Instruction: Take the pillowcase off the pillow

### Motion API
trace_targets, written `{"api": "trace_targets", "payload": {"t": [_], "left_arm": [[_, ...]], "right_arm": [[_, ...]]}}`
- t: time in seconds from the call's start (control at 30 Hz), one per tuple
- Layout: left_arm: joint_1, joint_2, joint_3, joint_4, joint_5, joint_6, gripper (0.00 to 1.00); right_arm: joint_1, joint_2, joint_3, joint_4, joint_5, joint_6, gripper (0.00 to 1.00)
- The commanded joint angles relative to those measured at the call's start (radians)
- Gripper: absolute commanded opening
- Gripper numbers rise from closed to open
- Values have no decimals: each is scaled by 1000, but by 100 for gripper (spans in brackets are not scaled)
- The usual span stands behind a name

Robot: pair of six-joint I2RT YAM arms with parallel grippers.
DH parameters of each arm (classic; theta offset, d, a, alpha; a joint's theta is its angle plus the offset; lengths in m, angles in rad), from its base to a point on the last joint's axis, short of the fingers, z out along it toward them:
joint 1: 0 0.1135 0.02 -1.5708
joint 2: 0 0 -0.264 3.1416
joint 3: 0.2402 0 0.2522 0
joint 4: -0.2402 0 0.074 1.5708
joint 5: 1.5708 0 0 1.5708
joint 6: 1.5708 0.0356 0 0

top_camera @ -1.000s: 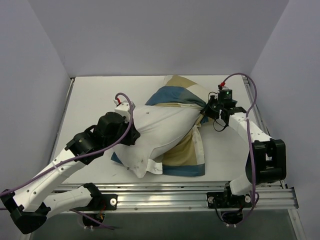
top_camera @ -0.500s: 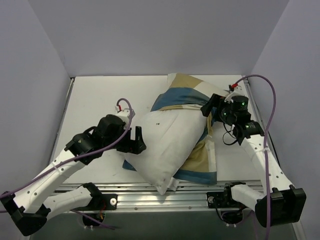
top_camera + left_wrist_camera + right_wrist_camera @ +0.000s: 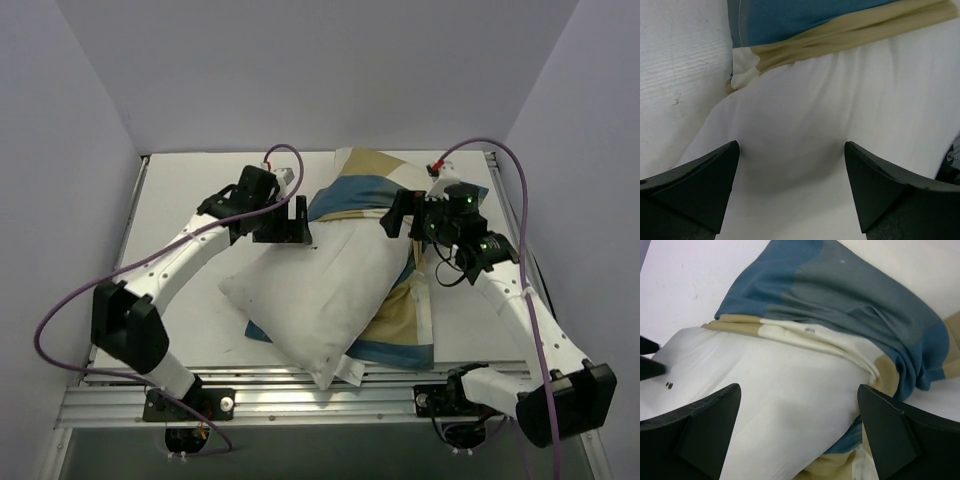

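The plump white pillow (image 3: 320,295) lies diagonally on the table, its far end still inside the pillowcase (image 3: 365,190). The blue, tan and cream cover is bunched round that end and trails under the pillow's right side. My left gripper (image 3: 287,224) hangs open over the pillow's far left shoulder, holding nothing. The left wrist view shows white pillow (image 3: 840,100) between the left gripper's (image 3: 791,147) fingers and the pillowcase hem (image 3: 815,20) just beyond. My right gripper (image 3: 405,215) stands open above the bunched edge. Its wrist view shows the right gripper (image 3: 799,390) over the pillow (image 3: 765,380) and blue pillowcase (image 3: 850,295).
The white table (image 3: 180,200) is boxed in by pale walls on the left, back and right. An aluminium rail (image 3: 250,385) runs along the front edge, and the pillow's near corner reaches over it. Purple cables loop off both wrists.
Both grippers have opened and let go of the fabric. The left arm swung from the pillow's left side to its far end. The pillow settled toward the front edge.
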Motion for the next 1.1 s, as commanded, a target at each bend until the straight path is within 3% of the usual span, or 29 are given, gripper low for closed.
{"api": "trace_targets", "payload": {"t": [0.0, 0.1, 0.13, 0.23, 0.27, 0.4, 0.57, 0.67, 0.77, 0.8, 0.87, 0.9, 1.07], "left_arm": [[11, 84, -6, 67, 116, 17, 94], [11, 125, -57, 86, 136, 2, 100], [11, 122, -75, 103, 143, -10, 95], [11, 107, -147, 166, 161, -33, 58], [11, 102, -166, 181, 164, -38, 35], [8, 81, -195, 193, 166, -49, 3], [8, 24, -221, 201, 144, -57, 2], [8, 6, -223, 198, 138, -63, 2], [8, -10, -206, 169, 123, -57, 2], [8, -17, -203, 160, 118, -54, 2], [8, -53, -201, 137, 101, -50, 2], [8, -69, -203, 129, 97, -47, 2], [8, -204, -198, 14, 51, -18, 2]], "right_arm": [[28, 99, 133, 5, -12, -110, 97], [86, 201, 254, -41, 1, -205, 97], [106, 226, 282, -49, 9, -230, 97], [172, 332, 386, -83, 23, -324, 98], [197, 389, 411, -99, 20, -344, 97], [257, 527, 518, -167, 15, -451, 98], [278, 650, 568, -178, 86, -502, 95], [280, 729, 568, -178, 126, -505, 88], [275, 771, 558, -161, 226, -491, 64], [272, 776, 555, -155, 248, -487, 40], [248, 779, 546, -126, 316, -473, 18], [234, 777, 542, -118, 333, -444, 0], [104, 751, 569, -106, 373, -343, 0]]}}
